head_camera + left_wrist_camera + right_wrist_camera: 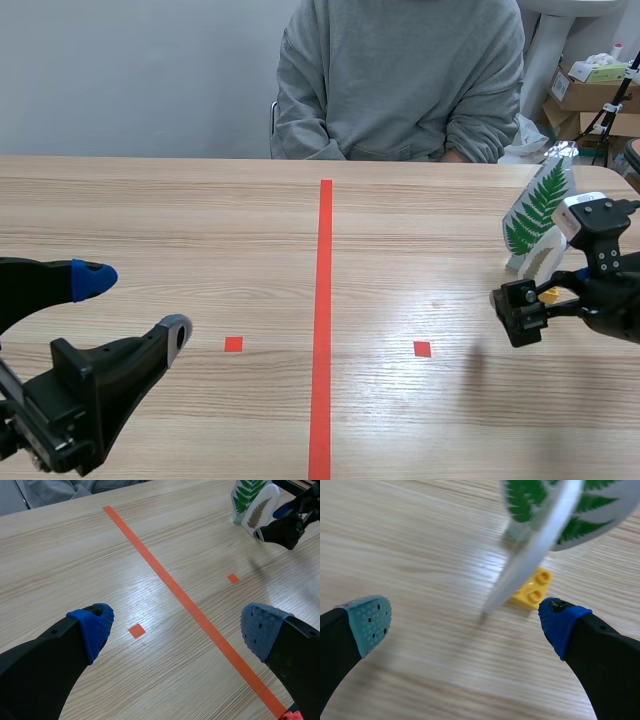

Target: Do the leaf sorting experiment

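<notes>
One broad pale wooden table (200, 230) runs to a plain grey wall, with an orange-red tape line (325, 300) down its middle. A person in a grey sweatshirt (400, 80) sits across it, beside stacked cardboard boxes (585, 95). Both grippers gape, holding nothing. The left gripper (135, 307) hangs high, and the right gripper (464, 622) is just before the white oval fern-printed leaf cards (540, 215), which stand by a small yellow plastic brick (532, 590).

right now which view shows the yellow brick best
Right wrist view: the brick lies close ahead, studs showing, partly behind a card. Scene view shows only a yellow sliver by the right pincer; left wrist view shows none.
</notes>
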Controlling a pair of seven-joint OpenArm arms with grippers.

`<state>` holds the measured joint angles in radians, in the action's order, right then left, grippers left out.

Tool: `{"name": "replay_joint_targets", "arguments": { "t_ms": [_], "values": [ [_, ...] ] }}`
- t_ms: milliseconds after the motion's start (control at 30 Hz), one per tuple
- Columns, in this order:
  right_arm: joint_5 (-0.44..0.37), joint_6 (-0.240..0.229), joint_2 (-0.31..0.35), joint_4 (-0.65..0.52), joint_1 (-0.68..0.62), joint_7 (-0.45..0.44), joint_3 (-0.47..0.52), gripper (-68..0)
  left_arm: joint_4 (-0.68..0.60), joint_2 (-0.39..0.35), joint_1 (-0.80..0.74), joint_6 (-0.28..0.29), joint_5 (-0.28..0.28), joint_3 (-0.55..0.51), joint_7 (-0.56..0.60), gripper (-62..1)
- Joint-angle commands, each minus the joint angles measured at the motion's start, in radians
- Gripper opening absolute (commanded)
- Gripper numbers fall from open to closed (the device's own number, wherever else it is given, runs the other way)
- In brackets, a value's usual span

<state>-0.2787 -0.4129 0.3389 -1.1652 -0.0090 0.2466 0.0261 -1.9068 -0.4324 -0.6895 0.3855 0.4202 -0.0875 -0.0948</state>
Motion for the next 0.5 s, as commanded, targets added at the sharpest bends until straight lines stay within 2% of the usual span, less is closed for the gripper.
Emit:
{"name": "replay_joint_targets", "arguments": {
  "t_ms": [0,267,400,467],
  "values": [
    [-0.016,-0.013,0.01,-0.096,-0.063,-0.013,0.017,-6.9,-0.016,0.002,-0.008,0.002,0.006,-0.002,0.014,-6.7],
    [-0.031,-0.091,0.011,-0.436,-0.341,-0.001,0.073,-6.9,-0.016,0.002,-0.008,0.002,0.006,-0.003,0.014,-6.7],
    [-0.105,-0.156,0.013,-0.563,-0.447,0.019,0.119,-6.9,-0.016,0.002,-0.008,0.002,0.006,-0.003,0.014,-6.7],
    [-0.143,-0.164,0.019,-0.622,-0.49,0.042,0.142,-6.9,-0.016,0.002,-0.008,0.002,0.006,-0.003,0.014,-6.7]
  ]
}}
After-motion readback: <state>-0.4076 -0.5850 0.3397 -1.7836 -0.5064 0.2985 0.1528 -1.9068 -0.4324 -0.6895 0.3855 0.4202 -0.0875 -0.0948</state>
